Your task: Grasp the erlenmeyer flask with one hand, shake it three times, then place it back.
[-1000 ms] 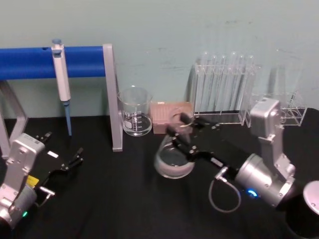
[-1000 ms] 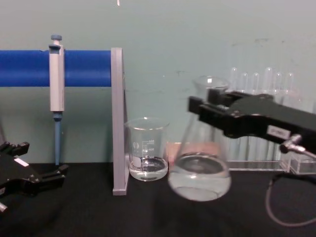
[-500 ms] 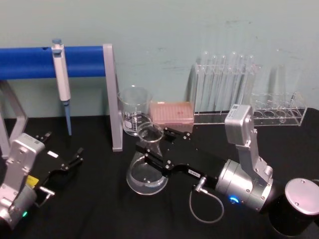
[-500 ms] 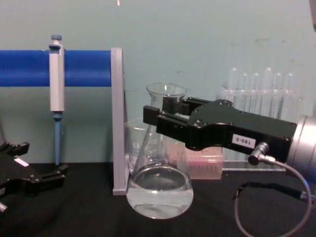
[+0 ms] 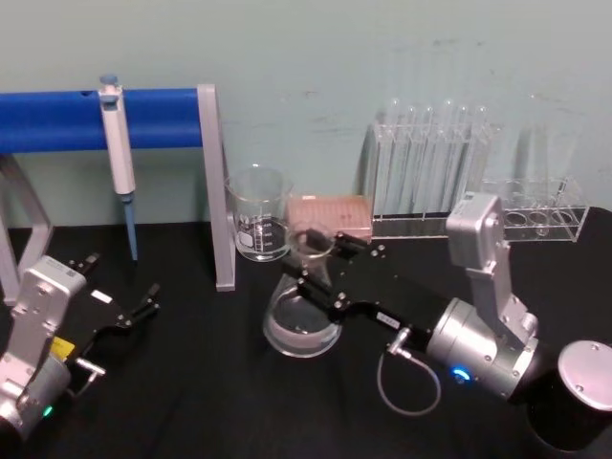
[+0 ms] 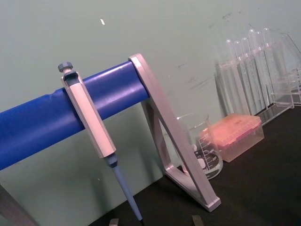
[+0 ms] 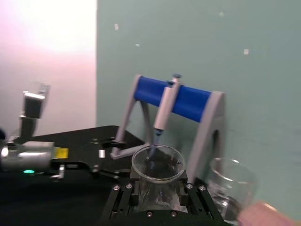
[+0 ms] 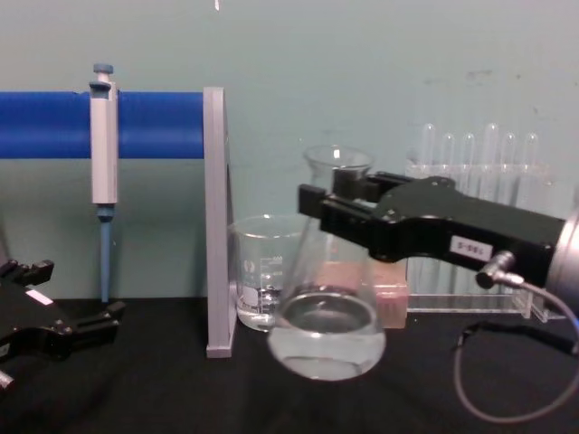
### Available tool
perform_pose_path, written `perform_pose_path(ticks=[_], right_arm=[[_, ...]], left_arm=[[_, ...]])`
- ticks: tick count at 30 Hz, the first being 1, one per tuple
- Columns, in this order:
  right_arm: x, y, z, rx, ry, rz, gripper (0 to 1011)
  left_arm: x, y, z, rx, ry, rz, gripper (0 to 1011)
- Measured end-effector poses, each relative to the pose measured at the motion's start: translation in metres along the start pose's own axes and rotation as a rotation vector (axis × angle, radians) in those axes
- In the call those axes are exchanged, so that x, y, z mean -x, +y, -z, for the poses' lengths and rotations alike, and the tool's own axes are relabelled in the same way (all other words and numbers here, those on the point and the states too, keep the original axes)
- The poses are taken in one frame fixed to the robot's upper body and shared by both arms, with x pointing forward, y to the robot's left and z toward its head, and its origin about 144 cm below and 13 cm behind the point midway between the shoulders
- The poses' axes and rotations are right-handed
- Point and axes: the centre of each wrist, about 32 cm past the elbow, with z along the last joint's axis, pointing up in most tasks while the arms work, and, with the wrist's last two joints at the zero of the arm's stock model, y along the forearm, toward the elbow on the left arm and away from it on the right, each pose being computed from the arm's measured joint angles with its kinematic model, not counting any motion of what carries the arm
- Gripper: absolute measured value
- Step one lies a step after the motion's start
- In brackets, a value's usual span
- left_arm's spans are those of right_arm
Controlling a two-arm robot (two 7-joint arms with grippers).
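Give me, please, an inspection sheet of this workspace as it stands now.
Surface: black table top, no spills seen.
Job's things: erlenmeyer flask, slightly tilted, a little clear liquid in its base, gripped at the neck.
Clutter: beaker, pink tip box, test tube rack and second clear rack along the wall; pipette hanging on the blue-barred stand.
Grippers: right gripper shut on the flask's neck; left gripper open, parked at the table's left.
Cables: grey cable looping from the right wrist.
Surroundings: pale green wall; a bright white wall or panel beside it.
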Motion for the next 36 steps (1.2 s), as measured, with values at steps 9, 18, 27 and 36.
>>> perform_pose_path(ticks=[9,18,27,36], right_arm=[[-0.007,-0.022,-0.003,0.011,-0.013,0.160,449],[-0.011,-0.050,-0.006,0.039,-0.027,0.327,449],[-0.012,-0.073,-0.008,0.056,-0.045,0.461,449],[-0.012,-0.085,-0.010,0.068,-0.053,0.521,449]], left_arm=[[0.000,0.000,0.000,0.000,0.000,0.000,1001],[0.000,0.000,0.000,0.000,0.000,0.000,1001],[0.000,0.000,0.000,0.000,0.000,0.000,1001],[0.000,0.000,0.000,0.000,0.000,0.000,1001]])
